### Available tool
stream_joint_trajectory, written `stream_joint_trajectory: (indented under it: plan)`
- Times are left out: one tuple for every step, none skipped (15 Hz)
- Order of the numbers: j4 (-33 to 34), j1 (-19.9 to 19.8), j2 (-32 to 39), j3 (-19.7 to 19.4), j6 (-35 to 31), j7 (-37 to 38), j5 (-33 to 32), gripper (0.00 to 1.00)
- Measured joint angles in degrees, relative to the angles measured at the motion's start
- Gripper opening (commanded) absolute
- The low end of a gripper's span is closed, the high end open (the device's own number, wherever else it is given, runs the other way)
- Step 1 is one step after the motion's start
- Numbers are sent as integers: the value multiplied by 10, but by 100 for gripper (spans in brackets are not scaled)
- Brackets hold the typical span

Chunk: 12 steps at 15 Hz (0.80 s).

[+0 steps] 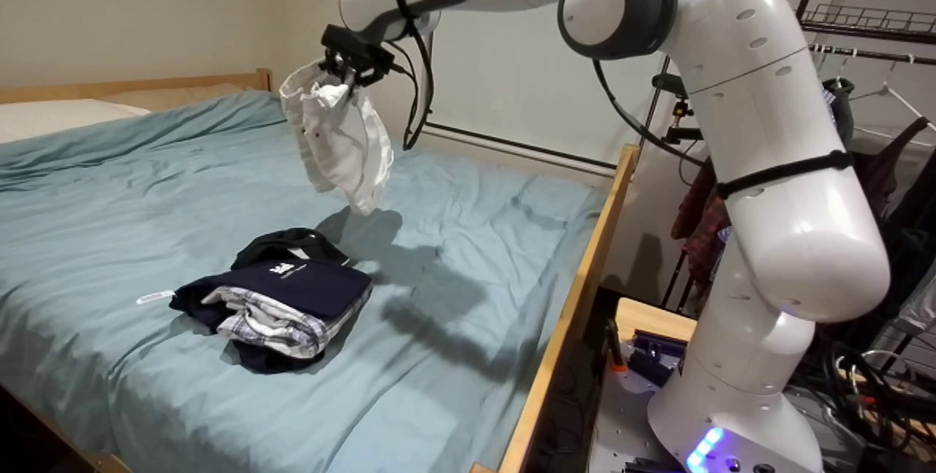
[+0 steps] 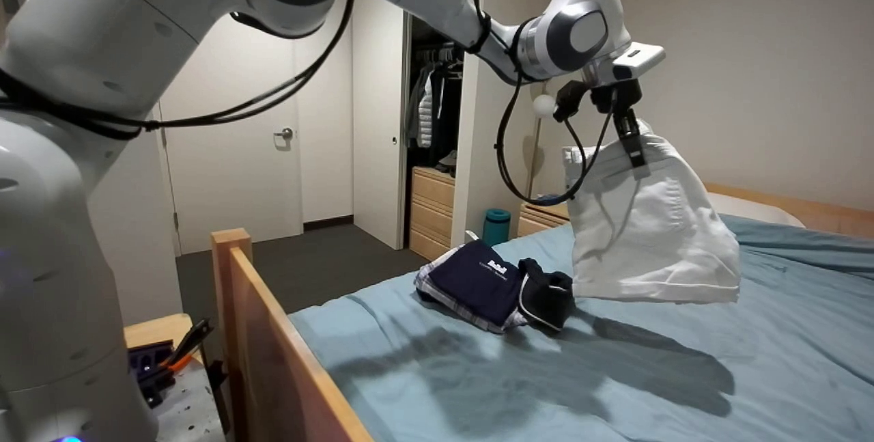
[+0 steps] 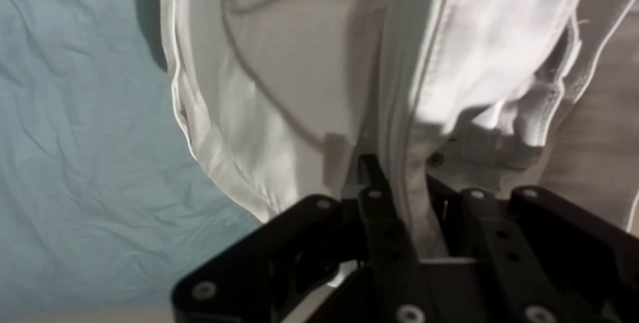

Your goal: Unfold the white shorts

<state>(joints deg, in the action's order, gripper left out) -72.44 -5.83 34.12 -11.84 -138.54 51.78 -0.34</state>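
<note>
Presently, the shorts [image 2: 649,230] are hanging in the air, not yet lying flat; their turned-up hem [image 2: 655,292] is pointing down, and a broad face is showing in an exterior view. I am getting no clear sight of whether the layers are lying against each other.

The gripper [image 3: 403,174] is pinching a stitched strip of the upper edge, probably the waistband [image 3: 402,131]; its jaws are standing almost together, with only cloth filling the gap.

Governing relation: the shorts are dangling directly below the gripper, their free length running downward, the hem forming the far end. I am working with a single arm [image 1: 775,111], so nothing else is spreading the lower edge.

The bed [image 2: 785,353] is lying underneath, with the hem apparently hanging clear of it. The pile [image 1: 300,290] of dark and plaid clothes is lying nearby, and the shorts are hanging on its side toward the pillow [image 1: 62,119].

I am judging the task to be partly done, with spreading pending. The next move is probably calling for landing the hem first, then lowering the waistband along a line leading away from the pile. Releasing too near is risking an overlap.
</note>
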Motion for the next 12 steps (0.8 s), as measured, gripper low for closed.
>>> stream_joint_trajectory:
  plan:
    - [-30,-2,-12,-5,-19,16,3,3]
    - [-62,-4,-22,-8,-39,25,12,3]
    - [-93,-7,-31,-9,-58,26,24,3]
    - [-125,-10,-38,-9,-78,26,34,3]
    - [-159,-13,-44,-8,-97,23,44,3]
    - [-191,-16,-48,-6,-120,19,57,3]
    - [-226,-21,-51,-3,-150,9,72,11]
    - [-243,-23,-50,-3,-161,5,75,11]
    - [-243,-22,-47,-5,-161,5,75,11]
    - [-239,-21,-45,-5,-160,5,75,11]
    - [-235,-20,-45,-5,-160,5,75,3]
    - [-232,-19,-45,-5,-159,5,75,3]
